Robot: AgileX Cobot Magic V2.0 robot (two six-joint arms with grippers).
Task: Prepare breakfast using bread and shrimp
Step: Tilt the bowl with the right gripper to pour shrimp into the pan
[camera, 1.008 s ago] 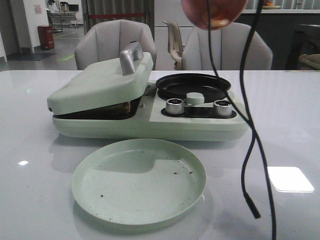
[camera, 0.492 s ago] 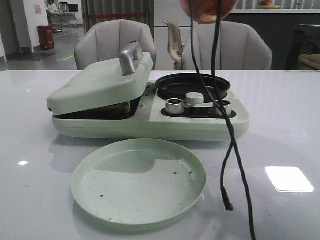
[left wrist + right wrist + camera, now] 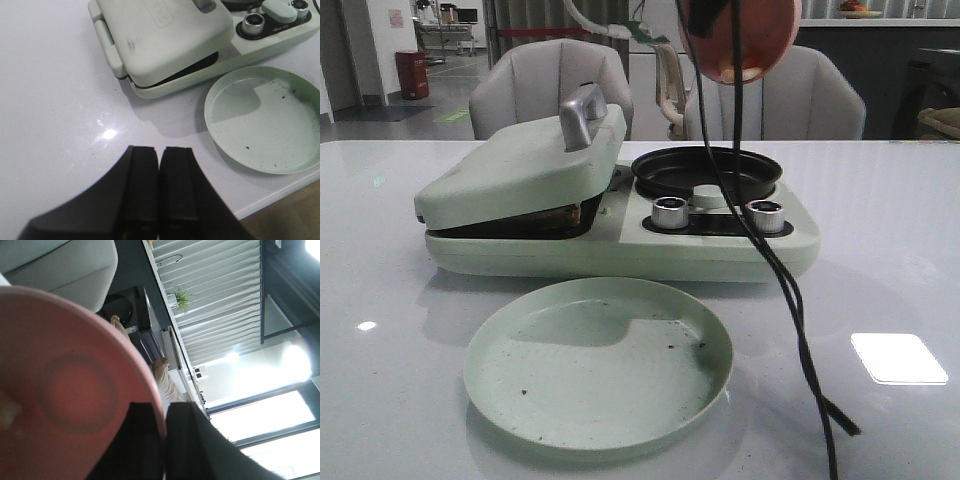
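While front hides it, right gripper point(image 3: 165, 440) pinches pink bowl point(image 3: 75, 390)

Pale green breakfast maker point(image 3: 570, 200), speckled pale green plate point(image 3: 597, 362), black pan point(image 3: 705, 172), pink bowl point(image 3: 740, 35), white table point(image 3: 900, 230)

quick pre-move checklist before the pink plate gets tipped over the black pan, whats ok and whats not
1. Right gripper holding the pink plate: ok, it is pinched on the rim.
2. Plate above the black pan: ok, the front view shows it tilted high over the pan.
3. Pan free to receive: ok, nothing visible in it.
4. Shrimp on the plate: cannot tell, only a pale bit shows at its lower edge.
5. Black cable clear of the path: not ok, it hangs across the pan and knobs.
6. Left gripper out of the way: ok, shut and empty, over bare table beside the sandwich maker lid.
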